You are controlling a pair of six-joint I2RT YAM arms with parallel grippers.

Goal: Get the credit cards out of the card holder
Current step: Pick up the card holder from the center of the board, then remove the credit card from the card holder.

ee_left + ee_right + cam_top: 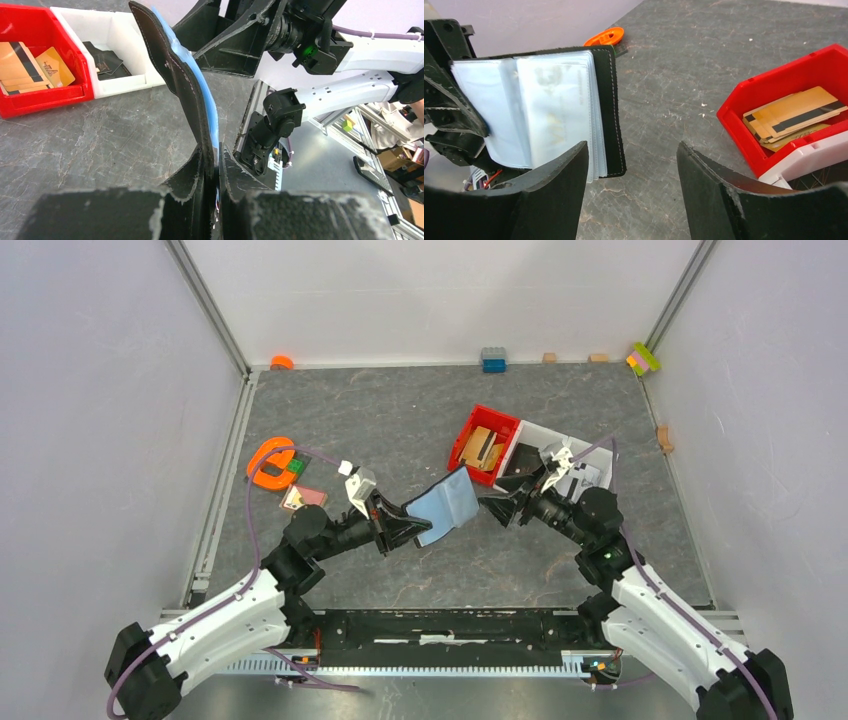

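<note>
Over the desk [400, 420], the holder [447, 506] hangs open between the arms, clenched by one edge in your left fingers [245, 175]. Your right fingers [554, 200] are spread wide, facing its clear sleeves [554, 105]. You're at the reach-in: next, pinch whatever cards sit inside, though none show clearly.

No text, label, brand or number is legible in any view. A tan card [54, 68] in the red bin [45, 101] carries a small dark print, too blurred to read. A black item [106, 61] in the white bin [122, 34] bears a faint mark, also unreadable. The holder [555, 106] sleeves show smudges only.
</note>
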